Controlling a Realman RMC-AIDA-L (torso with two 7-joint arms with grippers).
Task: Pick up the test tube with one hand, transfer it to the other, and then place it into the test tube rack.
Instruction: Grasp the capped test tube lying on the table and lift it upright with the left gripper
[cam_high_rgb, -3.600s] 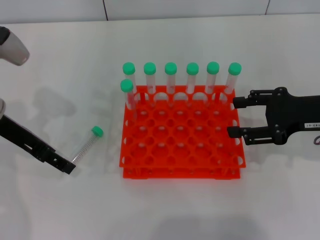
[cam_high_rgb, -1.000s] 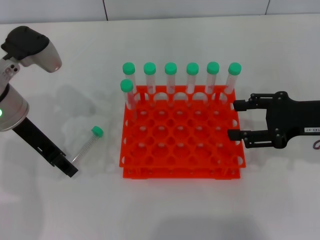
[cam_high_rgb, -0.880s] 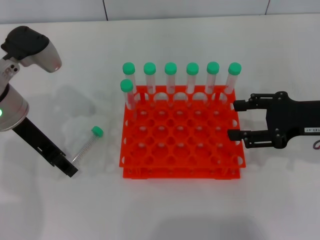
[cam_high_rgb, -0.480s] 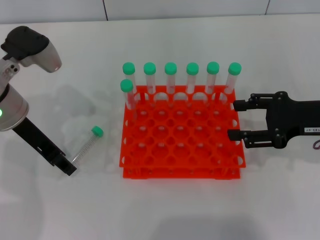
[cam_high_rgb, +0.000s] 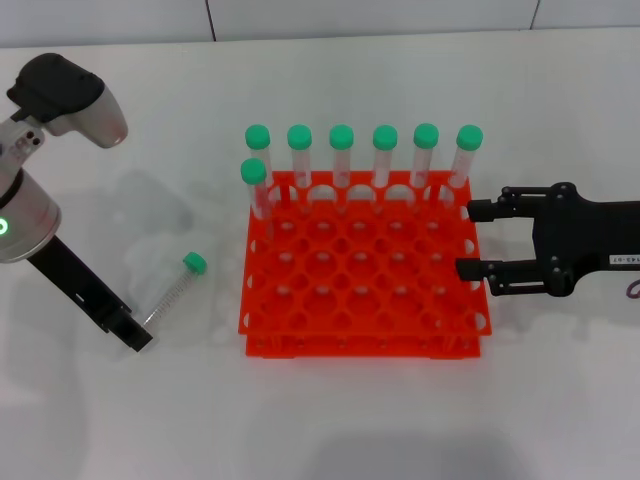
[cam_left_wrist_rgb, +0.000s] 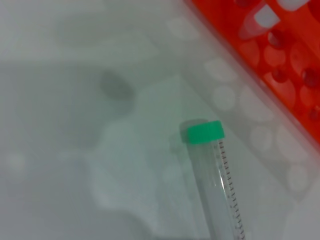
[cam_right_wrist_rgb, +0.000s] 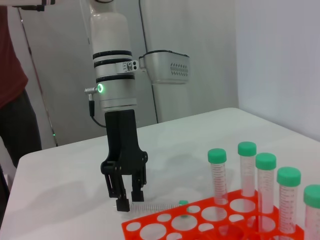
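Note:
The test tube (cam_high_rgb: 172, 292) lies on the white table left of the rack, green cap toward the back; it also shows in the left wrist view (cam_left_wrist_rgb: 215, 185) and the right wrist view (cam_right_wrist_rgb: 155, 206). My left gripper (cam_high_rgb: 138, 335), unlabelled, points down at the tube's bottom end; in the right wrist view (cam_right_wrist_rgb: 130, 200) its fingers stand slightly apart and hold nothing. My right gripper (cam_high_rgb: 463, 238), with the white label, is open and empty at the right edge of the orange-red test tube rack (cam_high_rgb: 360, 345).
Several green-capped tubes (cam_high_rgb: 342, 137) stand in the rack's back row, and one more (cam_high_rgb: 254, 172) in the second row at the left. The rack's corner shows in the left wrist view (cam_left_wrist_rgb: 280, 65). Bare white table lies in front of the rack.
Over 3.6 s the left arm's wrist has swung into view and stands upright over the tube's bottom end. In the last second the left gripper has come down a little and partly closed. Tube and right gripper are still.

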